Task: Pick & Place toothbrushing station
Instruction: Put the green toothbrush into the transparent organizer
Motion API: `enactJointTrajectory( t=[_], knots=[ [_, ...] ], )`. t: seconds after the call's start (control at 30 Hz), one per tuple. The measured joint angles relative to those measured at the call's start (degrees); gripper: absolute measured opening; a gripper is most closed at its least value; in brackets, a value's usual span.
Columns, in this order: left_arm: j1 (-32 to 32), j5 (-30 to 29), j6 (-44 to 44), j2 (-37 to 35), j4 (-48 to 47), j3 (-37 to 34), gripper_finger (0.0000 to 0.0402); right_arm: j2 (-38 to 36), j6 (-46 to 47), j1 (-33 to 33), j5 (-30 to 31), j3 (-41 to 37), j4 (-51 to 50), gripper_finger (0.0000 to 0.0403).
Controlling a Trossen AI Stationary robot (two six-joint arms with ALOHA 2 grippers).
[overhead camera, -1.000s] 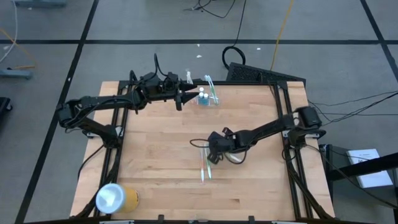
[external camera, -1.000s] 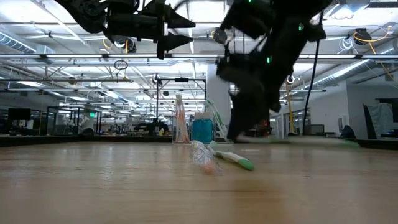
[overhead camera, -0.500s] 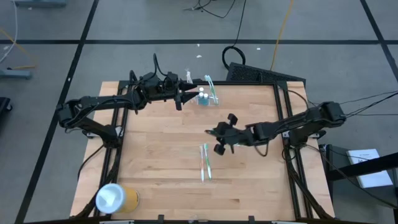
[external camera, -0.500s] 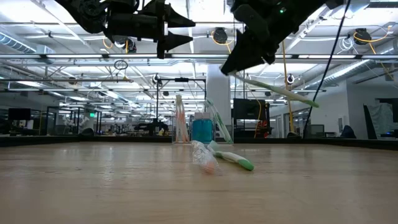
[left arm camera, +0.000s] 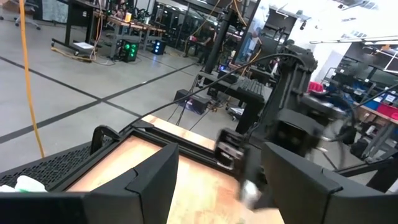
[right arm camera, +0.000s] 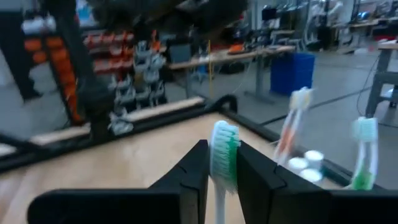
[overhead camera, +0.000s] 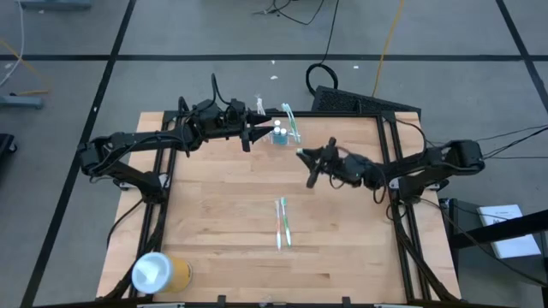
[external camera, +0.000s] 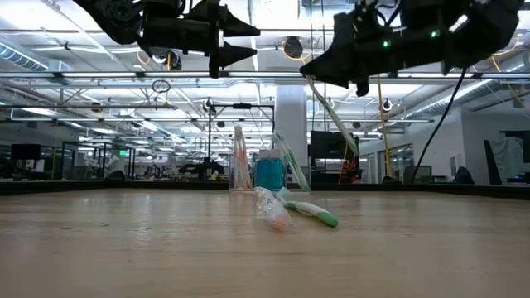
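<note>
High, low and right wrist views show right gripper (right arm camera: 222,163) pinching green toothbrush (right arm camera: 224,148); left gripper (overhead camera: 254,133) spread.

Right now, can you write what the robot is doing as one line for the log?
right tool: shut on green toothbrush, raised beside holder | left tool: open, above table near holder | two toothbrushes: lying mid-table
</note>
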Motion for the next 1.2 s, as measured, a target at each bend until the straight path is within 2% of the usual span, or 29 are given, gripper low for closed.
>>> enactJointTrajectory(
  t=[0.23, 0.47, 0.63, 0.8, 1.0, 1.2],
  knots=[
    [0.0, 0.0, 0.0, 0.0, 0.0, 0.0, 0.0237, 3.1, 2.5, -9.8, -7.4, -0.6, 5.9, 0.0052],
    [0.0, 0.0, 0.1, 0.0, 0.0, 0.0, 0.0237, 7.6, 1.9, -18.4, -13.0, -0.3, 17.8, 0.0052],
    [0.0, 0.0, 0.1, 0.0, 0.0, 0.0, 0.0237, 9.9, -2.0, -22.8, -13.6, 3.0, 16.9, 0.0052],
    [0.0, 0.0, 0.1, 0.0, 0.0, 0.0, 0.0237, 11.7, -1.5, -24.6, -19.4, 6.9, 17.0, 0.0052],
    [0.0, 0.0, 0.1, 0.0, 0.0, 0.0, 0.0237, 11.9, -2.4, -25.5, -19.4, 10.8, 17.1, 0.0052],
    [0.0, 0.0, 0.1, 0.0, 0.0, 0.0, 0.0237, 19.5, -4.5, -28.7, -19.3, 16.6, 14.7, 0.0052]
  ],
)
